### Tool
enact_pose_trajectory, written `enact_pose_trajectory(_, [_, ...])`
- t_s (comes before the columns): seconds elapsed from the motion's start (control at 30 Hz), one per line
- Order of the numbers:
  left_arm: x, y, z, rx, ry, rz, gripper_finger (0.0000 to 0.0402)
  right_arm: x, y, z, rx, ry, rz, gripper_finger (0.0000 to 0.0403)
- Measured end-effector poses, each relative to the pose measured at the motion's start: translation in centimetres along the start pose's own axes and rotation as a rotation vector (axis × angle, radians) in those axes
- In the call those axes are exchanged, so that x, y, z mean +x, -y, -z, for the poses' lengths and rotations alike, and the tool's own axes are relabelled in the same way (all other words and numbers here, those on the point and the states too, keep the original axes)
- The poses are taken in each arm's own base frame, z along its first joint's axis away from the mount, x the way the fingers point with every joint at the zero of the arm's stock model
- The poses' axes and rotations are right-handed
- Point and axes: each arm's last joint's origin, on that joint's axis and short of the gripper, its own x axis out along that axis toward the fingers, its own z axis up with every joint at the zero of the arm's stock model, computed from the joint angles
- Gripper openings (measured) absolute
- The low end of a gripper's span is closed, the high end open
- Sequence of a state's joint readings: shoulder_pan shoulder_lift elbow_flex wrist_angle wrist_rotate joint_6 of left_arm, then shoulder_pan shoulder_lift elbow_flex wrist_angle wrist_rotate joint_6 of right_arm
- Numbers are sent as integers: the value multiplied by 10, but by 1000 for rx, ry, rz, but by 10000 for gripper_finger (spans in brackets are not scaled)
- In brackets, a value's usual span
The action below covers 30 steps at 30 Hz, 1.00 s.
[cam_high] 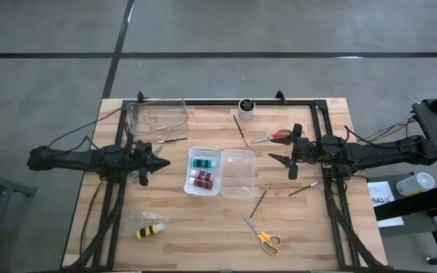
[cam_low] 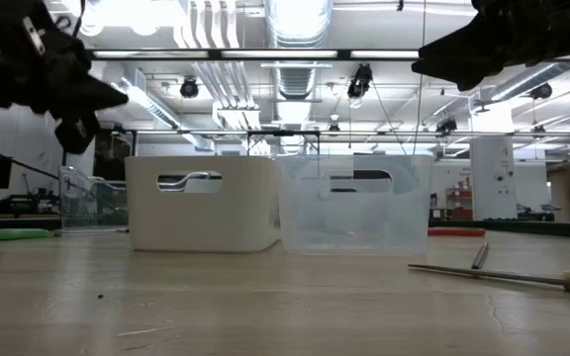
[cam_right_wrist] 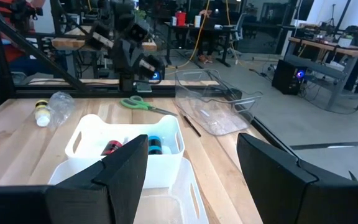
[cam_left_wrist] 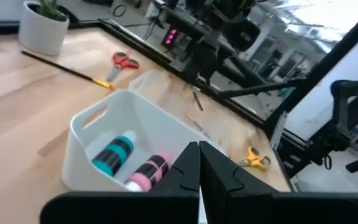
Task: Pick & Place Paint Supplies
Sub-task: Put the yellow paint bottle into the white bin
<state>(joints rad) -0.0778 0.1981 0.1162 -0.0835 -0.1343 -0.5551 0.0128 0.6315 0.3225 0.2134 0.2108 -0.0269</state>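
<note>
I take the white bin (cam_high: 202, 171) in the middle of the table (cam_high: 180, 235) as my marker: it already holds a teal bottle (cam_high: 201, 162) and a red bottle (cam_high: 202, 179), with a clear bin (cam_high: 238, 173) touching its right side. My right claw (cam_high: 282, 161) hangs just right of the clear bin with its fingers spread wide and nothing between them; my left claw (cam_high: 158, 161) hovers just left of the white bin, pinched fully closed and empty. The next pick, I judge, falls to the left arm, since the yellow-and-black bottle lies near it; the red scissors (cam_high: 277, 137) lie near the right arm, behind and to the right of the white bin, and two thin brushes (cam_high: 303, 188) rest in front of it. For a clean grab I would come straight down over the bottle, open the fingers wide before they straddle it, and stay clear of the white bin's wall when swinging across. Still waiting are the yellow scissors (cam_high: 263, 238) in front and to the right of the white bin and a yellow-and-black bottle (cam_high: 150, 231) in front and to its left. The table is pale wooden planks framed by dark rails; a small potted plant (cam_high: 246, 107) stands behind the bin, and beyond lies grey floor and a bright workshop.
</note>
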Motion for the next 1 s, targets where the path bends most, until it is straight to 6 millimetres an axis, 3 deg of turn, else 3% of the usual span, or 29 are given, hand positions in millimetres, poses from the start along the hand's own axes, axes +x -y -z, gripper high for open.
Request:
enact_pose_trajectory(0.23, [11, 33, -35, 72, -196, -144, 1, 0, 0, 0, 0, 0, 0, 244])
enact_pose_trajectory(0.53, [52, 56, -44, 134, -624, -363, 1, 0, 0, 0, 0, 0, 0, 244])
enact_pose_trajectory(0.83, [67, 83, -72, 131, -675, -389, 1, 0, 0, 0, 0, 0, 0, 244])
enact_pose_trajectory(1.0, [66, 94, -63, 80, -692, -372, 1, 0, 0, 0, 0, 0, 0, 244])
